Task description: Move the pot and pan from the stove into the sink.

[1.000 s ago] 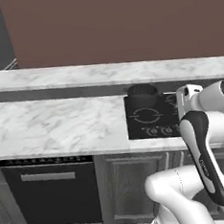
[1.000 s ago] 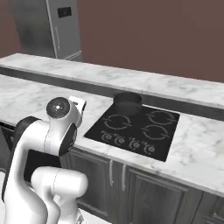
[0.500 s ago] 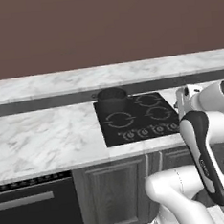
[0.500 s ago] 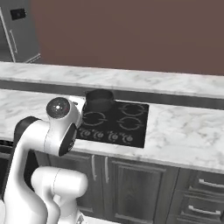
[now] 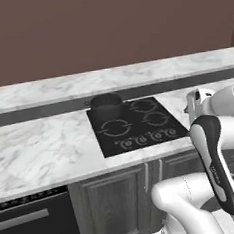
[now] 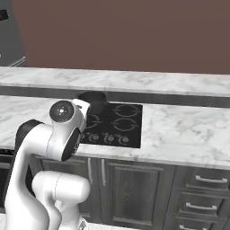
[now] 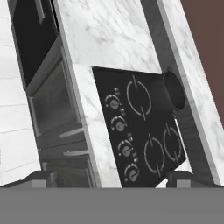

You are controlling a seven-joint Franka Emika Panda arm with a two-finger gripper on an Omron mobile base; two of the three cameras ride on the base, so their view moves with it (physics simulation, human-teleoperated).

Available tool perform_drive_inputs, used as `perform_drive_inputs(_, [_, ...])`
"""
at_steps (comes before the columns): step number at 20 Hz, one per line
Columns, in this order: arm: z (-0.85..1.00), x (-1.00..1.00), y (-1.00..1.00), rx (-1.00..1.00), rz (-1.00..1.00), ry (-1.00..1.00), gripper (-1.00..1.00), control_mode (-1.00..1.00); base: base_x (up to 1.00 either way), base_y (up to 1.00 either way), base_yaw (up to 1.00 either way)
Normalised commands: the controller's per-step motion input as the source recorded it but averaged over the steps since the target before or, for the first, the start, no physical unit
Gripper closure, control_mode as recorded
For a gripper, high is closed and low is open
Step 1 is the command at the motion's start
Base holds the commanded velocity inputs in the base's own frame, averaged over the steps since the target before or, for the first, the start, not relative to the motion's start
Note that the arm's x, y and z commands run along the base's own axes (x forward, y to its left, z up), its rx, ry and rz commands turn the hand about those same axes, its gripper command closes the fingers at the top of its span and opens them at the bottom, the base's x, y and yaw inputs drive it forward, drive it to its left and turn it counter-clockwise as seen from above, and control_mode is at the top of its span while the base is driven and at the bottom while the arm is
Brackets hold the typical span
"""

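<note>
Since the earlier frames the base has driven sideways, so both base views have swung: the tall grey refrigerator has slid out past the left edge of the left view and partly out of the right one, and the cooktop now sits nearer the middle of each picture; the things themselves lie as before.

Dark grey cylindrical cooking pot (image 5: 106, 102) (image 6: 93, 97) (image 7: 173, 90) with tall straight sides: upright on one rear burner ring of the cooktop, beyond and above the pincer in the hand view, well apart from it. Its open mouth shows a dark inside.

Flat black glass stove (image 5: 135, 125) (image 6: 117, 124) (image 7: 144, 127) with white circular burner rings: lies ahead of the pincer, its row of round knobs along the front edge the nearest part. The other three rings are bare.

Two-finger pincer (image 7: 107, 178): the two small dark finger tips (image 7: 40, 178) stand at the far sides of the hand view's lower edge, spread as wide as they go, with nothing between them. It hovers short of the cabinet front, touching nothing.

White marble counter (image 5: 39, 148) (image 6: 179, 130) (image 7: 103, 26) with grey veins: surrounds the cooktop on both sides; a raised marble ledge (image 5: 135, 74) (image 6: 148, 81) runs behind it, against a brown wall.

Dark wooden cabinet doors (image 5: 116, 199) (image 6: 130, 188) stand under the counter, with a black oven front (image 5: 33, 221) (image 7: 33, 39) beside them.
</note>
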Motion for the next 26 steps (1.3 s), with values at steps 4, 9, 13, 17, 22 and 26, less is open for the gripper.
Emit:
perform_drive_inputs(4, [0.0, 0.0, 0.0, 0.0, 0.0, 0.0, -1.0, 1.0, 0.03, 0.74, 0.07])
perform_drive_inputs(9, [0.0, 0.0, 0.0, 0.0, 0.0, 0.0, -1.0, 1.0, 0.0, 0.5, 0.07])
perform_drive_inputs(13, [0.0, 0.0, 0.0, 0.0, 0.0, 0.0, -1.0, 1.0, 0.0, 0.0, 0.0])
perform_drive_inputs(17, [0.0, 0.0, 0.0, 0.0, 0.0, 0.0, -1.0, 1.0, 0.0, -0.01, 0.07])
perform_drive_inputs(22, [0.0, 0.0, 0.0, 0.0, 0.0, 0.0, -1.0, 1.0, 0.0, -0.19, 0.22])
perform_drive_inputs(26, [0.0, 0.0, 0.0, 0.0, 0.0, 0.0, -1.0, 1.0, -0.01, -0.03, 0.09])
